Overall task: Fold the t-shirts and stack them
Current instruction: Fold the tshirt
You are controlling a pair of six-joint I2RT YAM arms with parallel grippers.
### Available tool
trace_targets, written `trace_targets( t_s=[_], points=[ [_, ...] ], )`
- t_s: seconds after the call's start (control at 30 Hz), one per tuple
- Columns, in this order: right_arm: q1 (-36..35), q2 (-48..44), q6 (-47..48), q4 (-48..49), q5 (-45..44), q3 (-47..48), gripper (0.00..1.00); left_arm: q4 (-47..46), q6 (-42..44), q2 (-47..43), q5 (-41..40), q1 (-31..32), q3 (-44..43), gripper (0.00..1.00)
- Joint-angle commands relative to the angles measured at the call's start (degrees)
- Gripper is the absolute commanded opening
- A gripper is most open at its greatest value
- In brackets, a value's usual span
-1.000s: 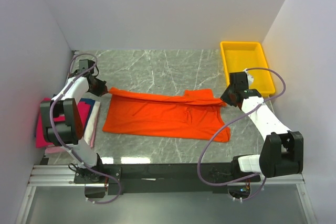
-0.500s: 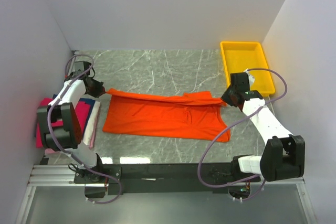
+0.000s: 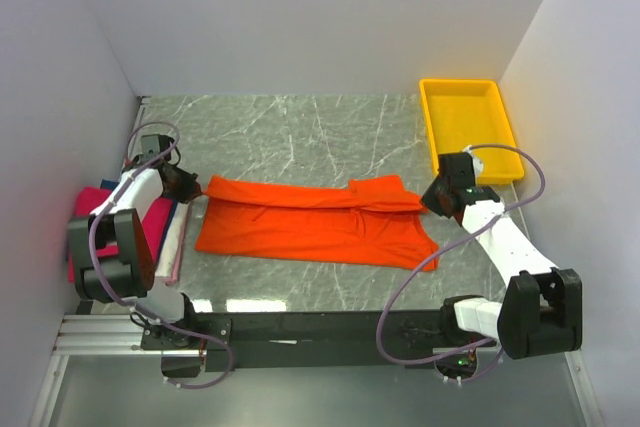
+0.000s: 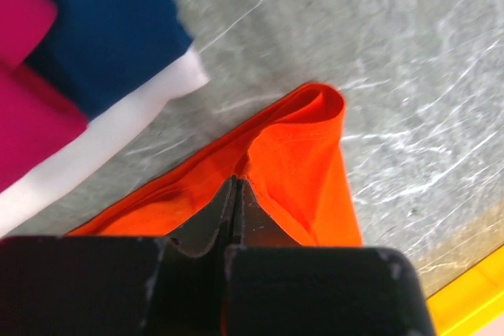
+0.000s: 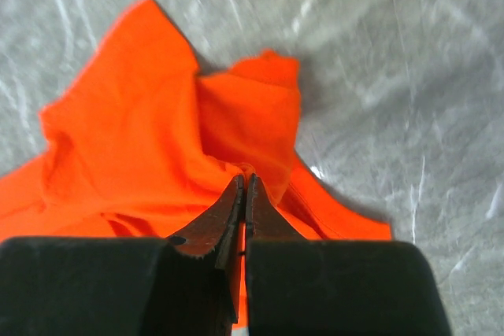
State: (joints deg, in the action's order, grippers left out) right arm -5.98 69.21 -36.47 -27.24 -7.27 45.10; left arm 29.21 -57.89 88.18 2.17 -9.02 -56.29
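The bright orange t-shirt (image 3: pixel 315 225) lies spread across the marble table, its far edge folded toward me. My left gripper (image 3: pixel 192 185) is shut on the shirt's far left corner (image 4: pixel 303 143). My right gripper (image 3: pixel 432 197) is shut on the far right edge by the sleeve (image 5: pixel 236 127). A stack of folded shirts, magenta-pink (image 3: pixel 85 222), dark blue (image 4: pixel 102 33) and pale (image 4: pixel 118 127), lies at the left wall beside the left arm.
A yellow plastic tray (image 3: pixel 470 127) stands at the back right, just beyond the right gripper. White walls close in the table on three sides. The arm bases and cables sit along the near edge.
Both grippers have moved toward me with the orange shirt's far edge, carrying the fold further over the shirt's body. The left arm's elbow has shifted slightly toward me.
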Motion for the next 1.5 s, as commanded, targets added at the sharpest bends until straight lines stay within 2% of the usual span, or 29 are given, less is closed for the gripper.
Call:
trace_targets(
  t_s=[0.0,0.13,0.17,0.2,0.23,0.27,0.3,0.33,0.4,0.53,0.67,0.77,0.83,0.87,1.0,1.13,1.3,1.47],
  points=[
    [0.35,-1.62,-0.97,2.28,2.25,-2.56,0.02,-3.02,0.76,-3.80,1.43,-0.30,3.02,0.01],
    [0.35,-1.36,-0.89,3.43,3.66,-4.67,0.15,-5.39,0.50,-5.30,2.74,-0.21,6.54,0.01],
    [0.35,-1.36,-0.89,3.43,3.84,-4.76,0.25,-5.57,0.58,-5.13,2.83,-0.30,7.24,0.01],
    [0.35,-1.53,-0.97,3.34,4.27,-5.02,0.30,-5.57,0.76,-5.13,2.92,-0.39,7.51,0.08],
    [0.35,-1.88,-1.06,3.25,4.37,-5.11,0.39,-5.31,0.76,-5.30,2.57,-0.30,7.86,0.16],
    [0.35,-2.32,-0.97,3.08,4.37,-5.11,0.42,-5.22,0.76,-6.00,2.40,-0.30,8.39,0.23],
    [0.35,-3.54,-0.80,2.12,3.93,-4.76,0.45,-5.22,0.85,-6.79,2.13,-0.30,8.74,0.38],
    [0.35,-4.25,-0.71,1.67,3.58,-4.50,0.49,-4.96,0.93,-7.49,1.26,-0.30,8.83,0.44],
    [0.35,-6.79,0.08,-0.34,2.61,-3.19,0.50,-3.47,1.89,-9.60,0.20,-0.39,8.05,0.50],
    [-0.70,-8.92,2.01,-1.32,2.69,-0.37,0.51,-1.18,4.18,-11.80,-2.00,-0.21,4.44,0.45],
    [-4.39,-3.92,3.07,-1.76,-0.72,4.90,0.50,-0.03,5.06,-8.22,-4.11,3.02,-0.92,0.38],
    [-5.97,4.93,4.56,-0.97,-1.17,10.17,0.50,0.49,4.80,-3.04,-3.67,6.97,-4.87,0.30],
    [-6.94,9.25,5.26,-0.44,-1.17,14.12,0.49,0.67,4.72,-0.30,-3.58,8.66,-8.02,0.29],
    [-7.29,13.63,5.62,-0.70,-1.34,15.53,0.49,0.50,4.63,2.32,-3.32,11.88,-9.00,0.28],
    [-10.19,23.32,7.64,-1.06,-1.34,23.86,0.48,0.32,5.59,8.92,-1.31,17.97,-14.27,0.28],
    [-15.89,32.02,7.99,-3.25,-3.62,32.84,0.48,0.58,7.00,14.29,-0.68,22.28,-18.67,0.28],
    [-20.56,43.45,7.99,-8.16,-7.32,45.74,0.47,-0.65,5.33,15.18,-0.33,23.87,-15.96,0.27],
    [-22.85,49.78,6.41,-11.69,-12.15,51.49,0.47,-1.09,4.80,14.13,-0.24,23.87,-13.41,0.27]
  ],
)
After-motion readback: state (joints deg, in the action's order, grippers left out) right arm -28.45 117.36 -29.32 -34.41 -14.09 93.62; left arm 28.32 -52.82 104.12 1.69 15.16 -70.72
